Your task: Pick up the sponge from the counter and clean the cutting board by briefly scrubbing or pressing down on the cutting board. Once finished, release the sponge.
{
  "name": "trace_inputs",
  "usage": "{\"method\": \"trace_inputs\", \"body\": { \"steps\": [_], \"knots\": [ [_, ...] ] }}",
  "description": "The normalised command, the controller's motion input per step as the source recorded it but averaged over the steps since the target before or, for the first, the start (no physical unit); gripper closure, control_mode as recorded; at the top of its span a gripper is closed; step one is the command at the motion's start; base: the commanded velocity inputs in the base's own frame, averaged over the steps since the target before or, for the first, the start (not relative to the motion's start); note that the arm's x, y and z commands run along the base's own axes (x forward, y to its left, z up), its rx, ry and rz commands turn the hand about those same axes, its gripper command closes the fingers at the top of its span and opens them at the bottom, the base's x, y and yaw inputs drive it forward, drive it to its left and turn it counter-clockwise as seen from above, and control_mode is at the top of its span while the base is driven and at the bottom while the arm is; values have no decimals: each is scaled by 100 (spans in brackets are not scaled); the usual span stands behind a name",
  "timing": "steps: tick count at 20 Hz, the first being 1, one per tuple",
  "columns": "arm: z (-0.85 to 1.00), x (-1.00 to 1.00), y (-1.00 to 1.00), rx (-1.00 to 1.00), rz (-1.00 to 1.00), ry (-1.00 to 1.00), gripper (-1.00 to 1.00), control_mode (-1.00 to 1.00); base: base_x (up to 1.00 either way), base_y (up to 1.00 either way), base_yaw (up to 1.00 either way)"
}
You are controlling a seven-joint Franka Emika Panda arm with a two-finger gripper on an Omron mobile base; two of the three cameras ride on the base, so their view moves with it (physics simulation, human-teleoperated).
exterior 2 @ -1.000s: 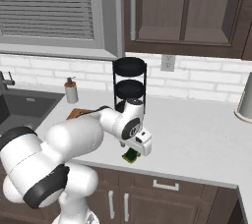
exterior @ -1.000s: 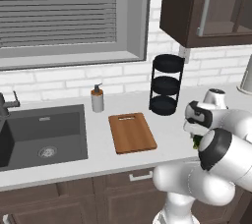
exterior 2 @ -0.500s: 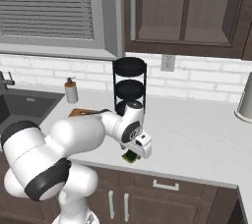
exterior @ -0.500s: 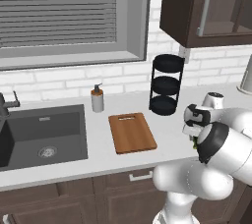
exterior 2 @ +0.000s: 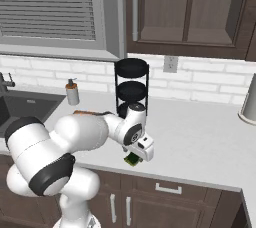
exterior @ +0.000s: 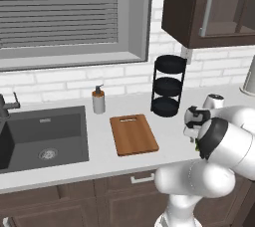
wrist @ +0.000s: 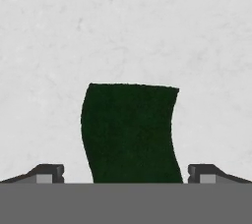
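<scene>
The sponge (wrist: 130, 132), its dark green face up, lies on the light grey-white worktop (wrist: 123, 26) directly beneath the robot's hand, near the front edge of the worktop and to the right of the cutting board (exterior: 133, 134). In the hand view the fingers (wrist: 50, 173) stand spread wide, one on each side of the sponge with clear gaps between, gripping nothing. From the right base camera a sliver of green and yellow sponge (exterior 2: 132, 159) peeks out under the white hand, which points down at the worktop (exterior 2: 200, 142). From the left base camera the hand is largely hidden behind the arm's dark elbow joint, and only a trace of green shows beside it.

The reddish-brown board lies flat and well apart from the sponge, its slot handle toward the brick wall. Behind it, a three-tier black rack (exterior: 168, 85) stands near the wall, with a soap dispenser (exterior: 98, 100) to the left of the board. Further left, a dark sink (exterior: 42, 136) is set into the worktop. Dark brown cabinets run below and hang above to the right.
</scene>
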Motion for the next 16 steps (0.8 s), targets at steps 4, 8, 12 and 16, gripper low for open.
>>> {"method": "trace_inputs", "body": {
  "steps": [4, 8, 12, 16],
  "knots": [
    [-17, 0, 0, 0, 0, 0, -100, -100, 0, 0, 0],
    [-15, 0, 0, 0, 0, 0, -100, -100, 0, 0, 0],
    [-10, 0, 0, 0, 0, 0, 100, -100, 0, 0, 0],
    [0, 0, 0, 0, 0, 0, 100, -100, 0, 0, 0]
  ]
}}
